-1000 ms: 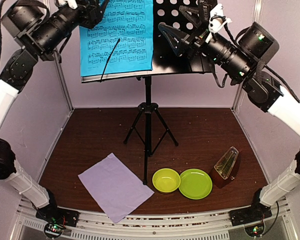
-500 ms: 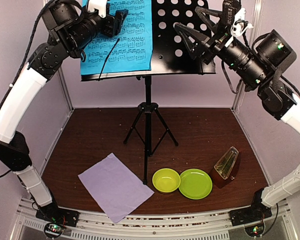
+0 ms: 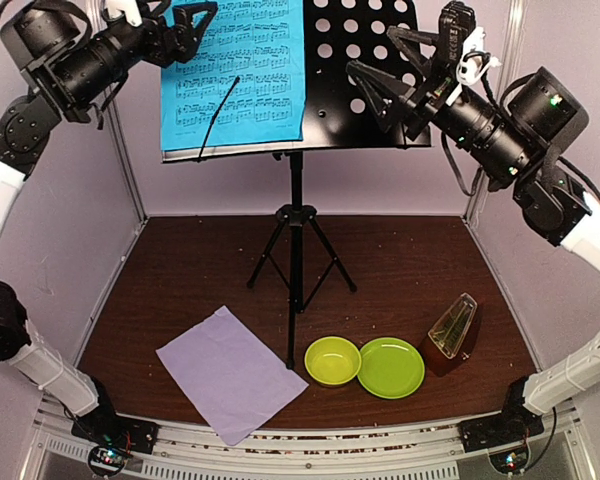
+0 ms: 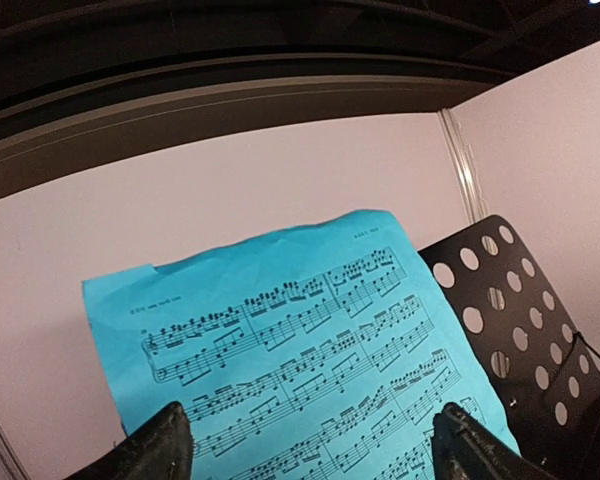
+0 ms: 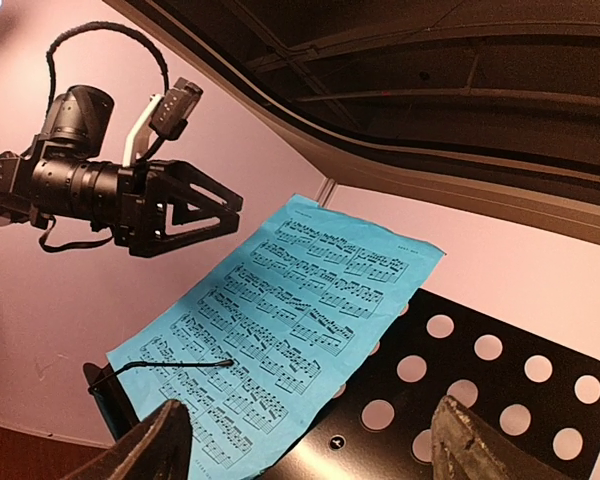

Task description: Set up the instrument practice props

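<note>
Though L claw [image 4: 315,445] open, cyan sheet [image 3: 235,75] top cropped

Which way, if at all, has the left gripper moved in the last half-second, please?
Yes: the left gripper pulled leftward to the left edge of the cyan sheet.

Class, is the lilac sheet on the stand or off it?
Off: the lilac sheet lies flat on the table; the stand holds only the cyan sheet.

Matt perforated-metal stand [image 3: 335,125], cyan paper sheet [image 3: 235,70], glossy plastic bowl [image 3: 320,352]
</note>
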Robot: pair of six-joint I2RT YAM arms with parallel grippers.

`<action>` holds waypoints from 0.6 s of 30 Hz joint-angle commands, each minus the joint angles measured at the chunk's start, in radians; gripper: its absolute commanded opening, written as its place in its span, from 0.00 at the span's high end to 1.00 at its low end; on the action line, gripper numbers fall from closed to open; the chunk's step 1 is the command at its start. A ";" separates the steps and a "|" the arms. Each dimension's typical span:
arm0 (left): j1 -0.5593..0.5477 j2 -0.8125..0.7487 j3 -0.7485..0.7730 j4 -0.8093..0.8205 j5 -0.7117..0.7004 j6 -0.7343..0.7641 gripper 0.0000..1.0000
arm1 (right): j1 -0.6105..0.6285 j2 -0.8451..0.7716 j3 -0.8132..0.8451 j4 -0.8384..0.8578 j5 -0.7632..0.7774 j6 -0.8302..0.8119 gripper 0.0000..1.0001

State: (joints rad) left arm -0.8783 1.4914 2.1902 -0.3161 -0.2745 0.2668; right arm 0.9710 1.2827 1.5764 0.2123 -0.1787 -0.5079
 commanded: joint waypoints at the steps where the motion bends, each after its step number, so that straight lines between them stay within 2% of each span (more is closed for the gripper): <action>1: 0.004 -0.061 -0.049 0.005 0.012 -0.068 0.15 | 0.008 -0.038 -0.015 0.009 0.019 0.021 0.17; 10: 0.005 -0.233 -0.319 0.026 -0.052 -0.137 0.14 | 0.008 -0.082 -0.053 -0.017 0.040 0.047 0.16; 18: 0.009 -0.390 -0.540 -0.073 -0.127 -0.248 0.09 | 0.007 -0.156 -0.136 -0.084 0.101 0.109 0.13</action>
State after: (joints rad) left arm -0.8776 1.1774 1.7157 -0.3660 -0.3408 0.1047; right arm 0.9710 1.1790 1.4876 0.1608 -0.1272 -0.4549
